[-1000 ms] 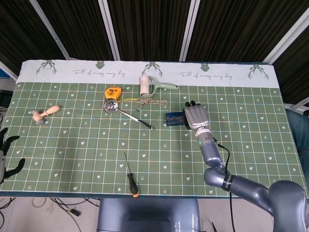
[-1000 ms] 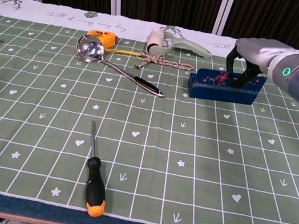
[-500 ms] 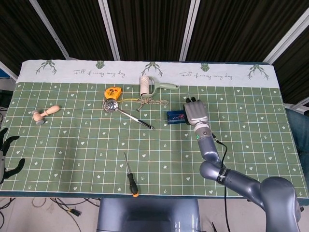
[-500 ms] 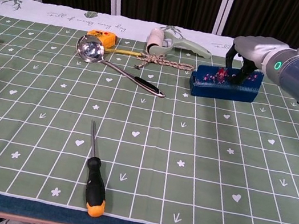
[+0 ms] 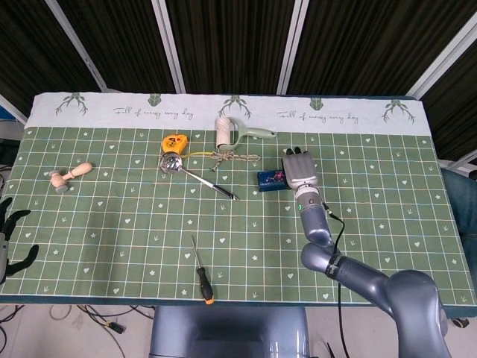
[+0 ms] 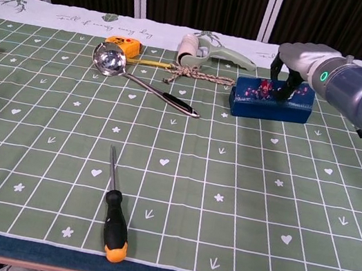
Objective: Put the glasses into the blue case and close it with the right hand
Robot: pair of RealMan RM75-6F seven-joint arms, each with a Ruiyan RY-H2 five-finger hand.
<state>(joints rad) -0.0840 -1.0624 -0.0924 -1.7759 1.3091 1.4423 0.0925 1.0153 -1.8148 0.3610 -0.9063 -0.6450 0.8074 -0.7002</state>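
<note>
Dark slatted panels back a desk (image 5: pixel 112 224) under a green cloth of hearts and grid lines; the right hand (image 6: pixel 298 61) sits over the blue case (image 6: pixel 271 101), fingers curled down onto its top, pressing rather than gripping as far as I can tell; the left hand (image 5: pixel 9 237) hangs off the desk's edge, far from the case, fingers apart and holding nothing. The case could skid toward the rope (image 6: pixel 195 74) just beside it if the push lands off-centre; the lid might stay unlatched. The case looks nearly shut, dark blue with a red floral print; the glasses are not visible.
</note>
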